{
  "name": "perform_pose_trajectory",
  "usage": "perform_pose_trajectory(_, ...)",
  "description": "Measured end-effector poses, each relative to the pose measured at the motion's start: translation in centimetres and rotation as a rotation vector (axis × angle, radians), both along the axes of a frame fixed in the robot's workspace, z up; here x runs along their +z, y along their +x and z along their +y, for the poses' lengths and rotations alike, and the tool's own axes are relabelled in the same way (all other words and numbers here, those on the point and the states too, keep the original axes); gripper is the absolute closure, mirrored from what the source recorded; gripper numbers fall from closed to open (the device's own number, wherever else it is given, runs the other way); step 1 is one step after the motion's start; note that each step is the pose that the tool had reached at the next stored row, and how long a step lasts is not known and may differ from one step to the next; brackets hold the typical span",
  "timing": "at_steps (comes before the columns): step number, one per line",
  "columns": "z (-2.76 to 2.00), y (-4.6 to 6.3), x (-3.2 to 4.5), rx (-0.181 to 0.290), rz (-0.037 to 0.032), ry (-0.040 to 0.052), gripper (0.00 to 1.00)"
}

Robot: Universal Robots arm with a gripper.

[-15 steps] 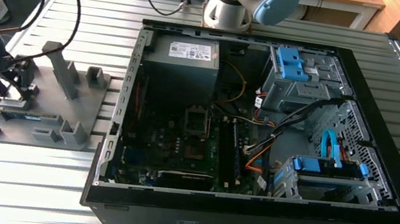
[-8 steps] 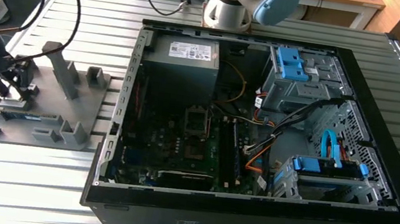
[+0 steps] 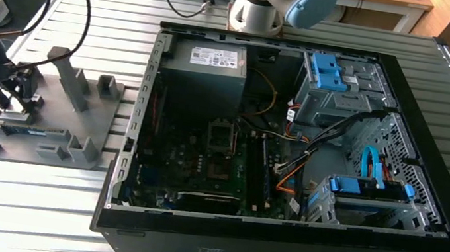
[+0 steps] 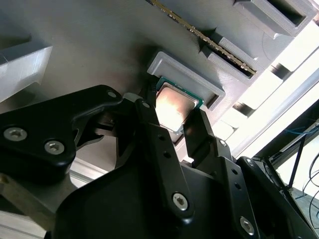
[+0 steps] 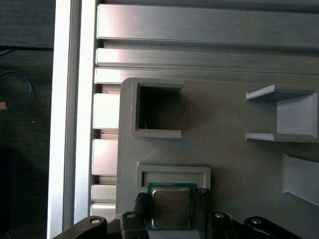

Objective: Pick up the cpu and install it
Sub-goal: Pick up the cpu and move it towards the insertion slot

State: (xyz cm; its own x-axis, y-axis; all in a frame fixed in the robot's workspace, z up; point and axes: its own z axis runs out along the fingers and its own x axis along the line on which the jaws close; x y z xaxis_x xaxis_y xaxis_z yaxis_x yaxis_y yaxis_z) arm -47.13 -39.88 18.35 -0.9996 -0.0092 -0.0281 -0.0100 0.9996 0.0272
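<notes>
The cpu (image 4: pixel 174 105) (image 5: pixel 171 208), a small square chip with a silvery metal face and a green rim, sits between my gripper's two black fingers (image 4: pixel 149 124) (image 5: pixel 141 206), just in front of its shallow grey holder pocket (image 4: pixel 192 74) (image 5: pixel 173 172). My gripper (image 4: pixel 175 117) (image 5: pixel 171 205) is shut on the chip's two opposite edges. In the exterior view the gripper (image 3: pixel 10 97) hangs low over the grey fixture plate (image 3: pixel 56 121) at the exterior view's left, well apart from the open computer case (image 3: pixel 294 143) and the socket (image 3: pixel 220 133) on its motherboard.
The fixture plate carries raised posts and brackets (image 3: pixel 71 80) and a long memory stick (image 4: pixel 209 40). A grey power-supply box (image 3: pixel 207 63), blue drive cages (image 3: pixel 339 76) and loose cables (image 3: pixel 321 140) crowd the case. An arm's base (image 3: pixel 266 5) stands behind the case on the ribbed metal table (image 3: pixel 15 215).
</notes>
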Motion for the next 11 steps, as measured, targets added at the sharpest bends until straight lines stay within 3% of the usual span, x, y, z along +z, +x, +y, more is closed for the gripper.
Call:
perform_pose_trajectory(7,0.0,0.0,0.01,0.0,-0.0002,0.0001,0.53)
perform_pose_trajectory(11,0.0,0.0,0.42,0.0,-0.0001,0.0007,0.53)
